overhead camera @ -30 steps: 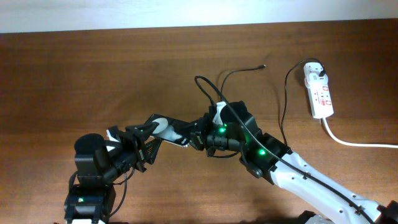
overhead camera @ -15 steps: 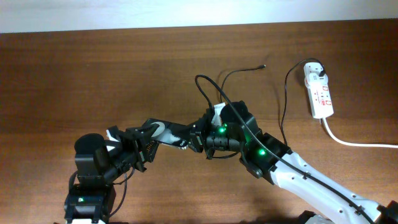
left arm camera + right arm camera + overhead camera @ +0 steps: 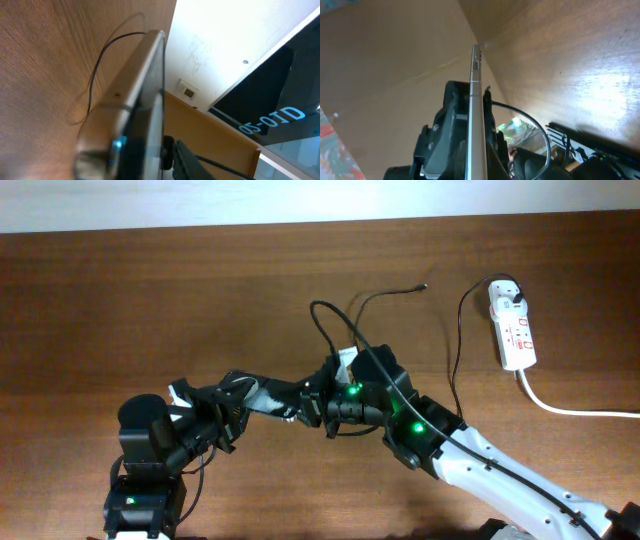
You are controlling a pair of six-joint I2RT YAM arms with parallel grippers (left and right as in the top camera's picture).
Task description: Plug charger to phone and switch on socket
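Observation:
The phone [image 3: 268,396] is held off the table between both grippers, slanted. My left gripper [image 3: 236,406] is still closing on its left end and my right gripper [image 3: 318,404] is shut on its right end. In the left wrist view the phone's edge [image 3: 146,75] fills the middle. In the right wrist view the phone [image 3: 476,110] is edge-on between my fingers. The charger's connector tip [image 3: 423,284] lies free on the table at the back, and its thin black cable [image 3: 456,345] runs to the socket [image 3: 514,330] at the far right, a white power strip. Its switch state is too small to tell.
The strip's thick white cord [image 3: 570,410] trails off to the right edge. A black cable loop [image 3: 325,317] rises over the right arm. The wooden table [image 3: 150,300] stretches left and back. The left arm's base [image 3: 145,435] stands at the lower left.
Both grippers and the phone between them have shifted slightly left and up. The charger tip and the socket have not moved.

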